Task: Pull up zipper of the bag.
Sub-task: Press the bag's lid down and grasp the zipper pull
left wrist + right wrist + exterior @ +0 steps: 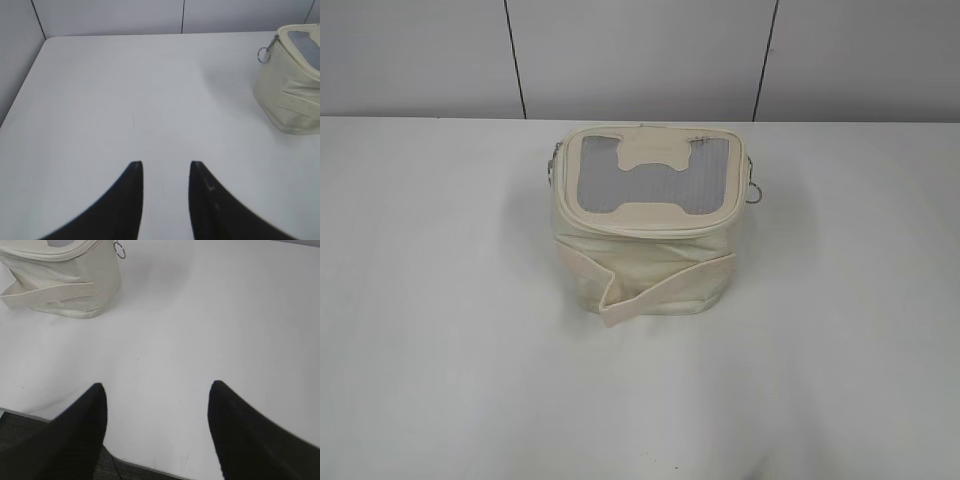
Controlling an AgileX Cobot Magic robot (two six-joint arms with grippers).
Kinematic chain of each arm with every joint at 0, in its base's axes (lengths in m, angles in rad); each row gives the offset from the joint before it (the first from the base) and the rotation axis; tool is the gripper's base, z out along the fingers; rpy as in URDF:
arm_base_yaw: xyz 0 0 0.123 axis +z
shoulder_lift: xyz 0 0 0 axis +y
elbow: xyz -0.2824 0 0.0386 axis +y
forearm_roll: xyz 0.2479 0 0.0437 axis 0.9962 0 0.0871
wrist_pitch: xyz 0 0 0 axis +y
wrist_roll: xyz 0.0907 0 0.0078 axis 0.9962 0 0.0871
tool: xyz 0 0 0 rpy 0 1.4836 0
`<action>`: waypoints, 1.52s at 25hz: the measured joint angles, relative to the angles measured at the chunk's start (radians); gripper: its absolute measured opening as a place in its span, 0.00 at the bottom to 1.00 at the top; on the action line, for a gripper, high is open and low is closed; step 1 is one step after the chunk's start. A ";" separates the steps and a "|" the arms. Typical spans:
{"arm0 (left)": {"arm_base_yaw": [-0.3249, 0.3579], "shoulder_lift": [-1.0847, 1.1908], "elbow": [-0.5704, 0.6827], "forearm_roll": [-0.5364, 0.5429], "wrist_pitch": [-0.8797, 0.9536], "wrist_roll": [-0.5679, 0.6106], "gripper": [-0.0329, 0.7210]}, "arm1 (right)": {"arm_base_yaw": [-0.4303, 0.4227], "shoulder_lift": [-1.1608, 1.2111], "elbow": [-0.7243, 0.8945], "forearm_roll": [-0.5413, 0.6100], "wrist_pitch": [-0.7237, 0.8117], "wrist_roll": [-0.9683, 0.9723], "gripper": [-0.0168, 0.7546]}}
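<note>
The cream-beige bag [645, 262] stands on the white table in the exterior view, its lid with the grey ribbed window tilted toward the camera. The zipper [650, 229] runs around the lid rim. One silver ring pull [754, 194] hangs at the bag's right side and another hangs at its left. No gripper shows in the exterior view. My left gripper [165, 164] is open and empty over bare table, with the bag [292, 85] far to its upper right. My right gripper [156, 386] is open and empty, with the bag [65, 282] at upper left.
The white table [440, 330] spreads around the bag. A grey panelled wall [640, 55] stands behind it. The table's near edge [145, 467] shows under my right gripper, with dark floor below.
</note>
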 joint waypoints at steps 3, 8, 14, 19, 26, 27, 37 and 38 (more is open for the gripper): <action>0.000 0.000 0.000 0.000 0.000 0.000 0.36 | 0.000 0.000 0.000 0.000 0.000 0.000 0.68; 0.000 0.000 0.000 0.000 0.000 0.000 0.36 | 0.000 0.000 0.000 0.000 0.000 0.000 0.68; 0.000 0.000 0.000 0.000 0.000 0.000 0.36 | 0.000 0.000 0.000 0.000 0.000 0.000 0.68; 0.000 0.000 0.000 0.000 0.000 0.000 0.36 | 0.000 0.000 0.000 0.000 0.000 0.000 0.68; 0.000 0.000 0.000 0.000 0.000 0.000 0.36 | 0.000 0.000 0.002 0.042 0.000 0.006 0.68; 0.000 0.000 0.000 0.000 0.000 0.000 0.36 | 0.000 0.000 0.002 0.053 0.000 0.008 0.68; 0.000 0.000 0.000 0.000 0.000 0.000 0.36 | -0.001 0.308 -0.009 0.287 -0.211 -0.159 0.68; 0.000 0.000 0.000 0.000 0.000 0.000 0.36 | -0.001 0.384 -0.017 0.331 -0.260 -0.227 0.68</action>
